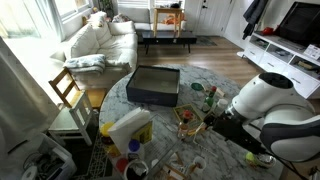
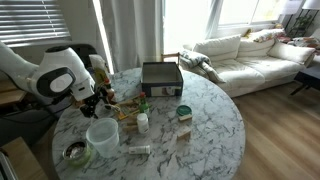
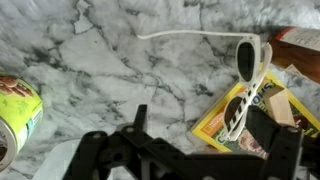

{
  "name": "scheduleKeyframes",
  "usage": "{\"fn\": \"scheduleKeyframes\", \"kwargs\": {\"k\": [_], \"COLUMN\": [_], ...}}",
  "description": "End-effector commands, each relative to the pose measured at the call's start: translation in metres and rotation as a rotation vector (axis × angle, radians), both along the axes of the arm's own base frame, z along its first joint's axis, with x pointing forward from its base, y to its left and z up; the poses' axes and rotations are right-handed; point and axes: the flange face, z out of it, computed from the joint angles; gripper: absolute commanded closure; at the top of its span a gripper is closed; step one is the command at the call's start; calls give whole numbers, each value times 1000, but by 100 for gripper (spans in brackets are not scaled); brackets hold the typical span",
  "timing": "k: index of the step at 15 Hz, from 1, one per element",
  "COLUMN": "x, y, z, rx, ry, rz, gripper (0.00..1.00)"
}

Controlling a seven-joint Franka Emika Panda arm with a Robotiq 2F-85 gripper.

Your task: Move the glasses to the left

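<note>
White-framed sunglasses point(image 3: 247, 62) lie on the marble table point(image 3: 110, 70) in the wrist view, at the upper right. One temple arm stretches left across the marble. The lower lens rests over a yellow-bordered magazine point(image 3: 222, 128). My gripper point(image 3: 200, 135) is open just below the glasses, with its dark fingers on either side of the magazine's corner. The right finger is close to the lower lens, and nothing is held. In both exterior views the gripper point(image 1: 205, 122) point(image 2: 100, 103) hangs low over the cluttered table edge, and I cannot make out the glasses there.
A tin can point(image 3: 15, 115) lies at the left of the wrist view. On the round marble table point(image 2: 215, 115) are a dark box point(image 2: 161, 78), a small white bottle point(image 2: 143, 122), a clear plastic container point(image 2: 100, 138) and a white tube point(image 1: 128, 128). A sofa stands beyond.
</note>
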Motion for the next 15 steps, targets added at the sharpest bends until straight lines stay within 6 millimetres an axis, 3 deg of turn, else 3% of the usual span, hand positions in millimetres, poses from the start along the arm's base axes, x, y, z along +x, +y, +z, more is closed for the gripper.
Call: {"fn": "scheduleKeyframes", "kwargs": {"k": [1,7,9,15], "x": [18,41,50,60], "y": [-15,-16,-13,-28], "z": [-16,-50,-52,-52], "rx": [56,158,203,238], "ry": [-37,-54,-63,-87], "rz": [-87,-222,-248,-297], "gripper": [0,0,1,55]}}
